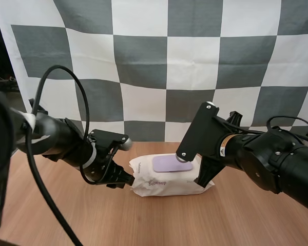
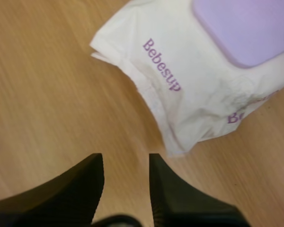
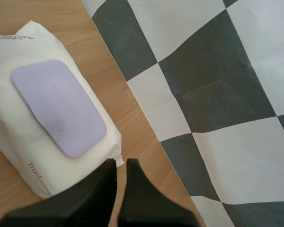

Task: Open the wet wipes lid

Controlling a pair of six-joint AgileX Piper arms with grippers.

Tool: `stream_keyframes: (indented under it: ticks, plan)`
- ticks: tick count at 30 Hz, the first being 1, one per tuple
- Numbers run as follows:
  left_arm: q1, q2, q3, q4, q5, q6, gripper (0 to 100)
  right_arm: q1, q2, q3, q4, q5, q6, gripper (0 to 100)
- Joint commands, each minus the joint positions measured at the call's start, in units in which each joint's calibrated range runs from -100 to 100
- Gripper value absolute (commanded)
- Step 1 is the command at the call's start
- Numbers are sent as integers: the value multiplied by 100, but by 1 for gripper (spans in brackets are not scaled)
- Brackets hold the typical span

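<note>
Wood-grain table (image 1: 159, 220) fills lower half of high view. The wet wipes pack (image 1: 164, 185) lies flat on it just below ctr of frame, long axis left-right, white w/ purple "Bebesup" lettering on its front face. On top of pack, at its middle, sits the lilac lid (image 1: 172, 164), flat & closed against the film; wipes inside are hidden. From left edge of frame the left gripper (image 1: 124, 179) extends low over the table, tips just beside pack's left end. In left wrist view its fingers (image 2: 80, 184) stand apart w/ bare wood btwn them, nothing held. Pack's crimped end is just ahead of the tips but apart from them, lid farther on. From right edge of frame the right gripper (image 1: 203, 177) angles down at pack's right end. In right wrist view its fingers (image 3: 94, 189) are almost together, only a thin slit w/ wood showing through. Tips overlap a corner of pack's end seam in the image; can't tell if they touch it or are somewhere above it. Same view shows lid as a rounded rectangle, all edges down, & pack lying near table's far edge.
</note>
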Motion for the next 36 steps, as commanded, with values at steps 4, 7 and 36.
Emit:
stream_keyframes:
  ticks: [4, 7, 36]
  plan:
    - [-2, 147, -99, -2413, 944, 2460, 57, 4, 303, -1, 129, -409, 3, 45]
    - [-2, 134, -291, -2362, 1367, 2460, 57, 4, 532, -1, 191, -600, 3, 60]
    - [-2, 475, 63, -1913, 1249, 2959, 77, 296, 1108, -1, 431, -1390, 3, 62]
